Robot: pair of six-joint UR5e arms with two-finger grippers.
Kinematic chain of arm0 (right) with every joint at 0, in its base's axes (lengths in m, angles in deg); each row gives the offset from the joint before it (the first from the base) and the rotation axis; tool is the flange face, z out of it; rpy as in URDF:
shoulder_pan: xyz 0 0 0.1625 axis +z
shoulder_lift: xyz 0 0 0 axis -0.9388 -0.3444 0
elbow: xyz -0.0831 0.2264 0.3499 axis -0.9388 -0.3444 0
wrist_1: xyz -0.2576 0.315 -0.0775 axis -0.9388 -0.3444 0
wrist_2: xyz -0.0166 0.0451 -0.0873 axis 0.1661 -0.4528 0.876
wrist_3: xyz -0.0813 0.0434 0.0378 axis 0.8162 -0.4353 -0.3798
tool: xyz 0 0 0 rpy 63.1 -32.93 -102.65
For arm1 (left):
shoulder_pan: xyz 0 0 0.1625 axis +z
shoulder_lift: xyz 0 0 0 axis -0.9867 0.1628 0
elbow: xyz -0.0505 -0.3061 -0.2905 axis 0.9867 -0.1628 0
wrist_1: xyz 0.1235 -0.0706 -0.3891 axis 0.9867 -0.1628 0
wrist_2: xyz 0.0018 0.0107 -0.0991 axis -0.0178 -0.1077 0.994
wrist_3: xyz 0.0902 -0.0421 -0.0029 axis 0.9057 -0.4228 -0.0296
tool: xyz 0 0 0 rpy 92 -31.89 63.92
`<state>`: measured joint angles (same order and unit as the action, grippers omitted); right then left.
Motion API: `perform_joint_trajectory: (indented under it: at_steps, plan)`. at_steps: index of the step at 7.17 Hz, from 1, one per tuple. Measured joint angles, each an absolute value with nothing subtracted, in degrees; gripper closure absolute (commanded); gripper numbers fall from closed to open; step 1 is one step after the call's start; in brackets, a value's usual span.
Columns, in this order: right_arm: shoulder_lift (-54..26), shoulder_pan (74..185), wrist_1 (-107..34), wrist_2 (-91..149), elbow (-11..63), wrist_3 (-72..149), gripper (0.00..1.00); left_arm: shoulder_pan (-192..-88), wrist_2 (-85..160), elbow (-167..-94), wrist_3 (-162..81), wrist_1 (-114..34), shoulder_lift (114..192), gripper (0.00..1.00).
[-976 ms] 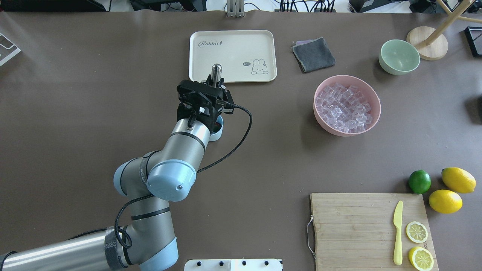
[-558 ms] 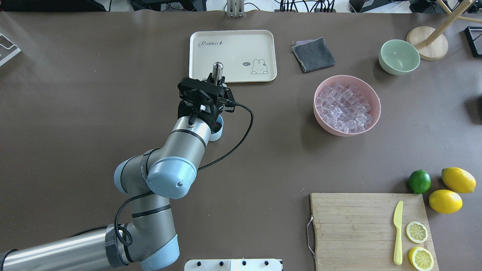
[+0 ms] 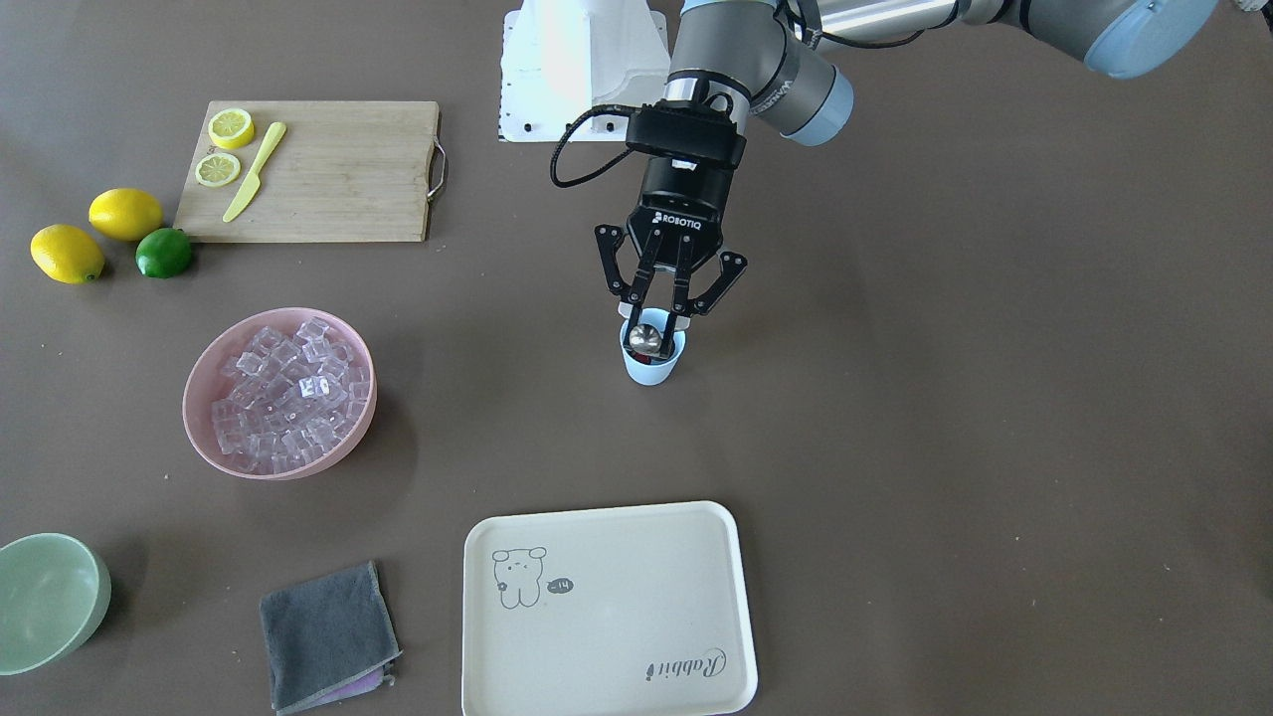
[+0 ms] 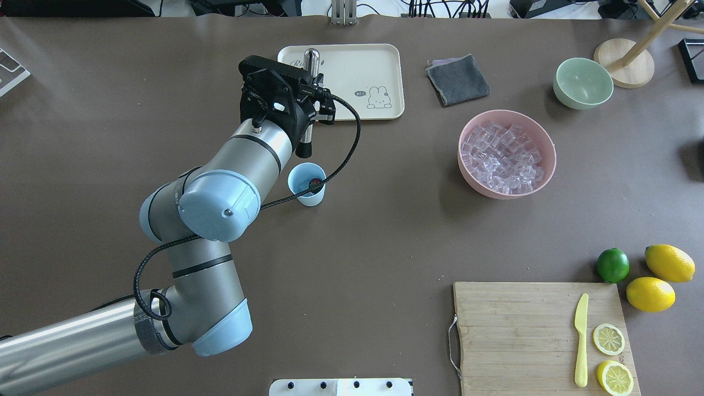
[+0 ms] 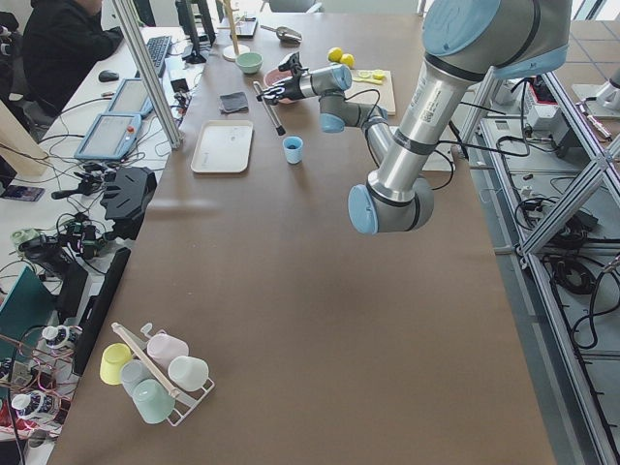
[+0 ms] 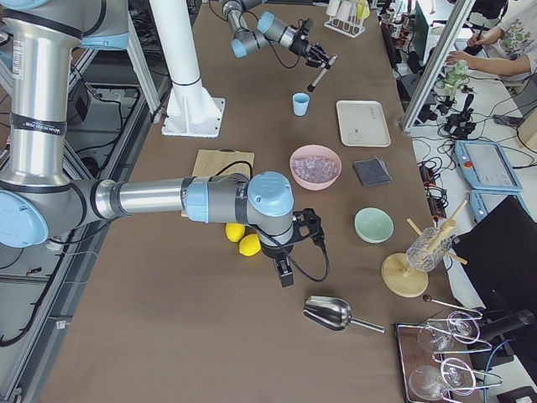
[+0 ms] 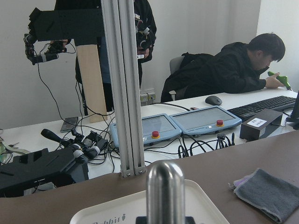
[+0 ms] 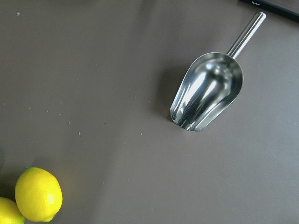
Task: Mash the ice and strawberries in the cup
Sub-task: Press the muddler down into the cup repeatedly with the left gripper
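Left gripper [image 3: 656, 320] clamps steel muddler [image 4: 306, 140], tip held clear above the cup [image 4: 308, 186]. Cup stands on counter [image 4: 385, 231] near tray [image 4: 379, 60], strawberry [image 4: 315, 181] inside. Ice [image 4: 506, 157] sits in pink bowl [image 4: 509, 194], well apart. Right gripper [image 6: 286, 275]: opening cannot be judged.

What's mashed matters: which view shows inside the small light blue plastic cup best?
Overhead exterior: it looks into the small light blue plastic cup, showing something red inside. In the front-facing view the left hand and its metal tool cover the mouth; side views show little of its inside.
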<state>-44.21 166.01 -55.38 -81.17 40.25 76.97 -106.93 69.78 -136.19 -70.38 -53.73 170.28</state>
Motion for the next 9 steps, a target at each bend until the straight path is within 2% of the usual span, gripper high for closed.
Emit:
perform_joint_trajectory:
  at_steps: [9]
  plan:
    - [-43.46, 165.39, -55.22, -80.53, 38.79, 77.05, 0.02, -104.38, 69.71, -134.4, -72.46, -54.23, 168.19, 1.0]
